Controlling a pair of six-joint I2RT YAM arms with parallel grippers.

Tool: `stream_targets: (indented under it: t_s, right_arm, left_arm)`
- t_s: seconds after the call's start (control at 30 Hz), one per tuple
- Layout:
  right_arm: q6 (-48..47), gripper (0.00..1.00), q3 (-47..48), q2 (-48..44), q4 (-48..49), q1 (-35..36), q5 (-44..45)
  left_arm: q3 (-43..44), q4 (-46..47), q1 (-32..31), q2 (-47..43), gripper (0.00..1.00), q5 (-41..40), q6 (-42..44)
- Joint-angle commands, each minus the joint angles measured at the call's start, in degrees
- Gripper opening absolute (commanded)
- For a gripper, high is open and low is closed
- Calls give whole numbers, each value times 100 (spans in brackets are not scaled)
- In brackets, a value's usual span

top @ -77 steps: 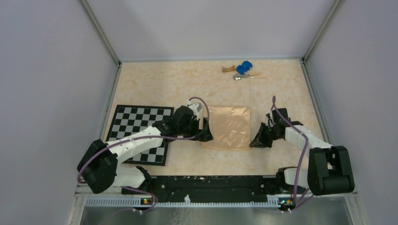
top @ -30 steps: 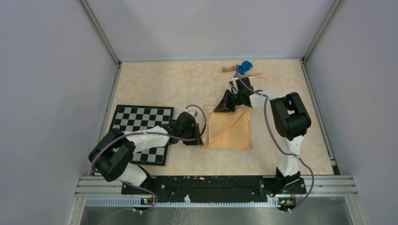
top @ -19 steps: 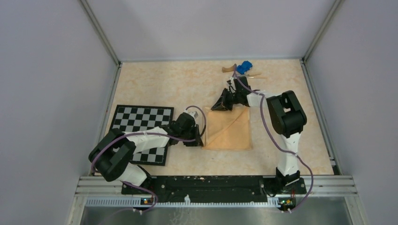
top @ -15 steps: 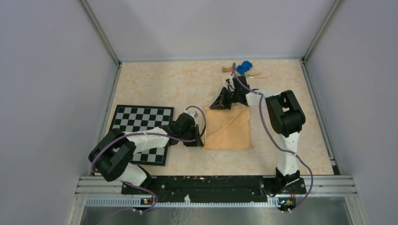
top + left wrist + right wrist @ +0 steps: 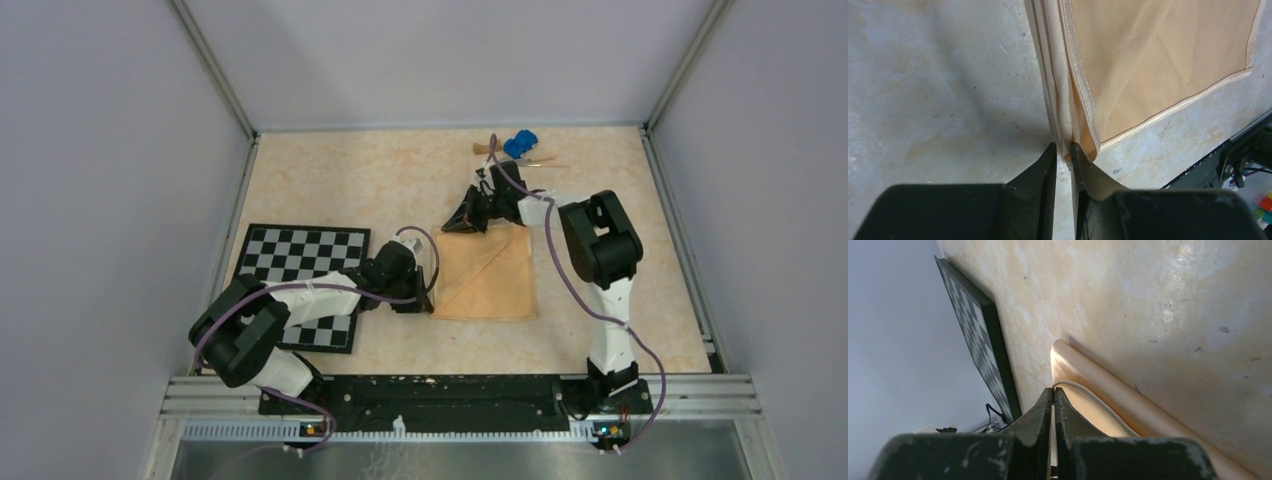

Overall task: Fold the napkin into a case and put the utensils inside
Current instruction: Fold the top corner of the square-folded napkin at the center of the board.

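Peach-orange cloth, the napkin, lay flat near the middle of the counter, just right of the checkerboard mat, with a diagonal crease running from its near left corner toward its far right corner. The left tool sat low at the near left corner, and the left wrist view showed its fingers pinched together on the stacked, hemmed edges of the napkin there. The right tool reached across to the far left corner; in the right wrist view its fingers were pressed almost shut on a thin rolled edge of the napkin. The utensils lay at the far edge of the counter, well apart from the napkin, just beside the blue toy car and the wooden block.
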Motion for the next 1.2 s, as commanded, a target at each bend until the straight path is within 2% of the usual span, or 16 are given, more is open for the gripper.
stream_targets:
  t_s: [0.0,0.13,0.33,0.47,0.67,0.77,0.93,1.03,1.17]
  right_arm:
    - [32,0,351,120,226,65,-12]
    - [43,0,343,160,304,66,-14]
    - [66,0,317,264,348,66,-81]
    - [66,5,331,277,383,66,-103]
    - [-99,23,479,132,111,66,-133]
    - [-345,36,588,-99,-66,66,-168]
    - [-1467,49,1214,-582,-1554,-40,-66]
    - [-1913,60,827,-1241,-1822,-213,118]
    - [-2106,70,-170,-2074,-1633,-425,-219]
  left_arm:
    - [-158,-185,-26,77,21,-98,87]
    - [-145,-211,-26,38,20,-99,104]
    - [-51,-419,-26,-273,25,-149,97]
    - [70,-654,-26,-449,27,-267,149]
    - [345,-1111,-14,-864,34,-448,278]
    - [651,-966,1,-941,39,-73,396]
    - [1064,-188,8,-398,39,791,286]
    - [1237,122,10,12,38,984,239]
    - [1311,261,81,420,35,980,292]
